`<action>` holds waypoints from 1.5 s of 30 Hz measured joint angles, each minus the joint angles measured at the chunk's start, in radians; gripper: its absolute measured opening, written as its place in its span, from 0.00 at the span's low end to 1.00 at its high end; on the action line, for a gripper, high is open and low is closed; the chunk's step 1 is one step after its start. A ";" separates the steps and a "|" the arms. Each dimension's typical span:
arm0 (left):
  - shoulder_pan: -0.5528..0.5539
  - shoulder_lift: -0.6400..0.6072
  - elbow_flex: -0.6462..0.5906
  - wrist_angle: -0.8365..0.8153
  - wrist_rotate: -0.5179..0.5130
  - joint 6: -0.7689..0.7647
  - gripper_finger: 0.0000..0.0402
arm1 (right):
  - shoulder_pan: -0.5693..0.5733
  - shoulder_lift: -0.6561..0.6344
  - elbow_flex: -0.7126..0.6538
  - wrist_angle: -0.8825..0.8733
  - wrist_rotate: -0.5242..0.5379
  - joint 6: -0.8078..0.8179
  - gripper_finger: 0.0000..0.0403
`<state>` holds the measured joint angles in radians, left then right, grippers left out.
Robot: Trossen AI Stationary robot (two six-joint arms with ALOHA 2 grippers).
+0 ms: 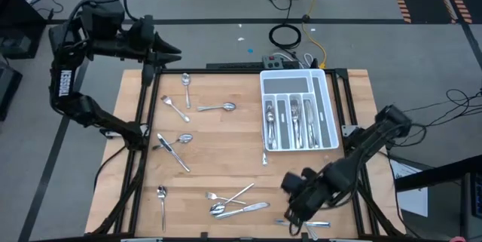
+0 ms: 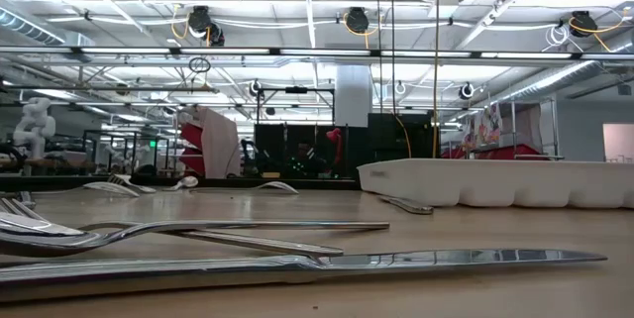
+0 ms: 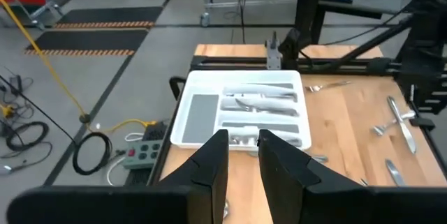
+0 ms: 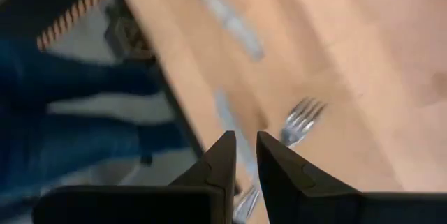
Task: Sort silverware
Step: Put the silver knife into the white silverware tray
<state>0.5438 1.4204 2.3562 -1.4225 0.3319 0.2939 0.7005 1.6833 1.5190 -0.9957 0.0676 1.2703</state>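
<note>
The right tool (image 1: 295,219) hangs over a fork (image 4: 300,121) at the desk's (image 1: 226,159) near edge, fingers narrowly apart, empty. The left tool (image 1: 175,50) waits past the far left corner, fingers slightly apart.

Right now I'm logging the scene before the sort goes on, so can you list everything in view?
Loose silverware: about a dozen pieces, silver, scattered on the table's left and front parts.
Sorted silverware: several pieces, silver, lying in the tray's slots.
Cutlery tray: one, white, compartmented, at the table's back right.
Table: one, light wood top, black frame.
Power strip: one, grey, on the floor behind the table.
Cables: several, black and yellow, on the floor behind the table.
Left gripper: one, dark, raised over the table's back left corner, fingers slightly apart.
Right gripper: one, dark, low at the table's front right edge over a fork.
</note>
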 joint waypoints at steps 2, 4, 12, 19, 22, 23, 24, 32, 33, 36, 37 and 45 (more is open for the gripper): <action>0.000 0.000 -0.001 -0.013 0.001 0.000 0.22 | 0.001 0.059 0.055 -0.005 -0.057 -0.039 0.13; -0.001 -0.001 -0.002 -0.022 0.003 0.000 0.22 | 0.002 0.126 0.098 -0.002 -0.105 -0.076 0.15; -0.001 -0.002 -0.002 -0.036 0.004 -0.001 0.22 | 0.062 0.328 0.144 -0.050 -0.191 -0.207 0.35; -0.001 -0.002 -0.002 -0.034 0.008 -0.053 0.22 | 0.080 0.360 0.139 -0.050 -0.123 -0.311 0.48; -0.001 -0.002 -0.002 -0.032 0.007 -0.079 0.22 | 0.091 0.360 0.134 -0.071 -0.093 -0.359 0.52; -0.001 -0.002 -0.002 -0.032 0.007 -0.079 0.22 | 0.094 0.360 0.134 -0.072 -0.091 -0.372 0.54; -0.001 -0.002 -0.002 -0.032 0.007 -0.079 0.22 | 0.094 0.360 0.134 -0.072 -0.091 -0.382 0.55; -0.001 -0.002 -0.002 -0.034 0.007 -0.085 0.22 | 0.092 0.373 0.134 0.006 -0.069 -0.413 0.62; -0.001 -0.002 -0.002 -0.034 0.007 -0.091 0.22 | 0.092 0.375 0.134 0.021 -0.068 -0.418 0.62; -0.001 -0.002 -0.003 -0.036 0.007 -0.106 0.22 | 0.092 0.388 0.124 0.059 -0.065 -0.414 0.62; -0.001 -0.002 -0.003 -0.037 0.007 -0.106 0.22 | 0.092 0.393 0.120 0.066 -0.064 -0.408 0.62; -0.001 0.000 -0.003 -0.073 0.006 -0.106 0.22 | 0.083 0.473 0.114 0.079 -0.063 -0.400 0.61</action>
<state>0.5428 1.4200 2.3535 -1.4952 0.3382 0.1876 0.7834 2.1564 1.6329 -0.9170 0.0044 0.8704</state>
